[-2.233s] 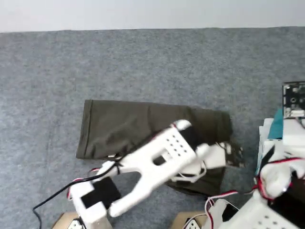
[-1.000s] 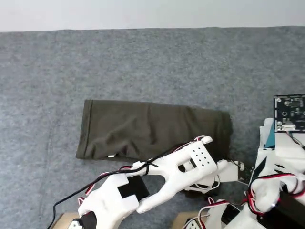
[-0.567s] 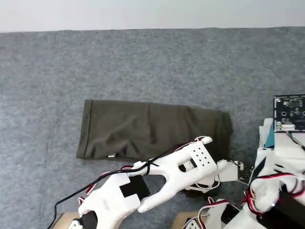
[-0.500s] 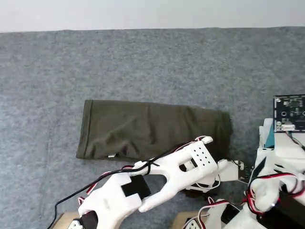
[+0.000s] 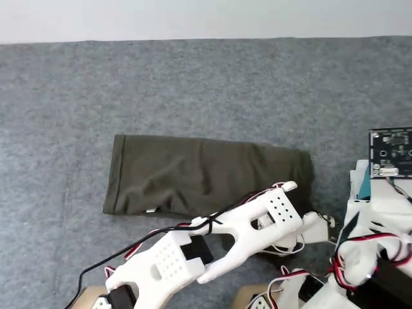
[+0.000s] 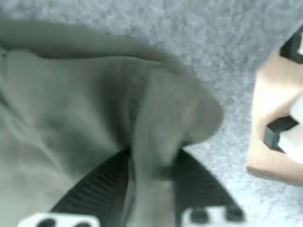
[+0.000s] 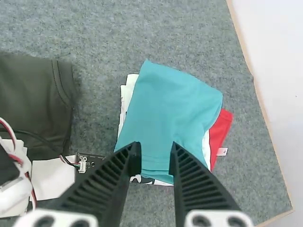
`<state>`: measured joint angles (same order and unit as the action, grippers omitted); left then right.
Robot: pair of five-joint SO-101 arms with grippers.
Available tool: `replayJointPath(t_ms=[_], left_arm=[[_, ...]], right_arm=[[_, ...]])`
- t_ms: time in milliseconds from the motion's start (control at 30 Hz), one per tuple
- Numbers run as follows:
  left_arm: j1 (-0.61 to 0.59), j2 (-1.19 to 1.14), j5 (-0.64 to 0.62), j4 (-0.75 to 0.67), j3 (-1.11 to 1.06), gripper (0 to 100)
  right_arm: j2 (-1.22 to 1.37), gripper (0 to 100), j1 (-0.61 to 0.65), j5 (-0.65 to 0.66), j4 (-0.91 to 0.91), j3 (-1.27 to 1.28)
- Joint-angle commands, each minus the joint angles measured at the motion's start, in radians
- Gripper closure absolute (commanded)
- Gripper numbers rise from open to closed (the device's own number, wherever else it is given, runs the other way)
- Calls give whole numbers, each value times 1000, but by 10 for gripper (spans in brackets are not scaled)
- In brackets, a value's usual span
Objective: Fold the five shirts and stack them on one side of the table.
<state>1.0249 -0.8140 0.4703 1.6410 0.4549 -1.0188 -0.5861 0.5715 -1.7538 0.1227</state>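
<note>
At the near right corner of the olive shirt (image 5: 193, 170), your left tool (image 6: 152, 156) is clamped on a pinch of cloth; the shirt lies part-folded in the middle of the surface (image 5: 193, 77). Your right tool (image 7: 154, 149) hangs above the teal-topped stack (image 7: 170, 113) at the right edge, jaws narrowly parted, empty. You seem mid-fold: next, lift that corner and carry it across, without dragging the layers beneath

The table covered in rough grey cloth (image 5: 206, 84) bears a dark olive shirt (image 5: 193, 170), folded into a long band near its middle, and near one side edge a stack of folded shirts (image 7: 168, 113), teal on top.
</note>
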Motion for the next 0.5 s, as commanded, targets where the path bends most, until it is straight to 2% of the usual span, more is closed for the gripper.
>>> replayJointPath(t_ms=[0, 267, 467], left_arm=[[-5, -29, -9, 3, 53, 994], [0, -25, -46, 26, 64, 994], [-18, -25, -46, 112, 199, 994]], right_arm=[[1, 890, -12, -3, -39, -8], [-1, 890, -12, -3, -39, -8], [-1, 890, -12, -3, -39, -8]])
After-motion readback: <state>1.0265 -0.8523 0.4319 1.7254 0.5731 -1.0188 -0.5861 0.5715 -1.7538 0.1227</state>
